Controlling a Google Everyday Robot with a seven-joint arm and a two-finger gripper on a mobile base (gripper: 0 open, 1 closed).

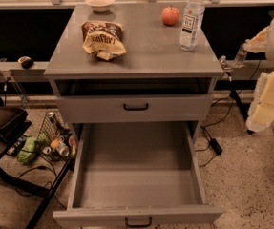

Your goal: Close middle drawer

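Note:
The grey cabinet (141, 56) stands in the middle of the view. Its middle drawer (136, 216) is pulled far out toward me. It has a low grey front with a small black handle (138, 222), and its deep grey tray (136, 175) has nothing in it. Above it, the top drawer (135, 108) with a black handle sits nearly in, with a dark gap over it. The lowest drawer is hidden under the open one. My gripper (229, 62) is at the right, level with the cabinet's top right corner and apart from the open drawer. The pale arm (270, 94) is behind it.
On the cabinet top are a crisp bag (102, 38), a white bowl (100, 3), a red apple (170, 15) and a water bottle (192, 20). A wire basket of cans (55, 137) and a dark stand (3, 123) are on the left. Cables (213, 142) lie on the floor at the right.

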